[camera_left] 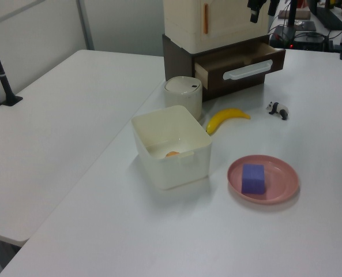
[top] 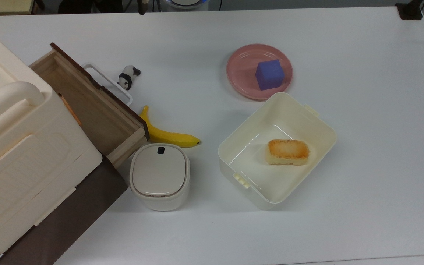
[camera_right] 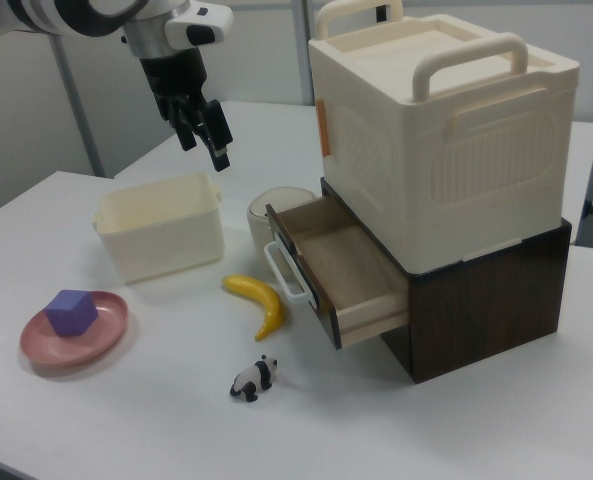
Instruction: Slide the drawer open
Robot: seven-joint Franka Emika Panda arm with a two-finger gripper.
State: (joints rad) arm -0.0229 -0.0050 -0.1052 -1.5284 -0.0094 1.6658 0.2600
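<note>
Parted and empty, our jaws hang high above the desk, well apart from everything on it; in the right view they sit over the far side of the cream tub, and in the left view their black fingers show at the top edge, above the drawer.

Nearest us in the right view we see a small panda figure on the desk, then a pink plate carrying a blue cube at the right view's left. A banana lies just beyond the panda, near the drawer's front.

We find the drawer pulled well out of the dark-brown cabinet, its light-brown inside bare to view and its white loop handle facing the banana. In the top view the drawer juts toward the panda and the banana, its corner just beside a lidded cream canister.

A large cream box with rounded handles sits on top of the cabinet. Farther back stands the tub, which in the top view holds a browned piece of bread.
</note>
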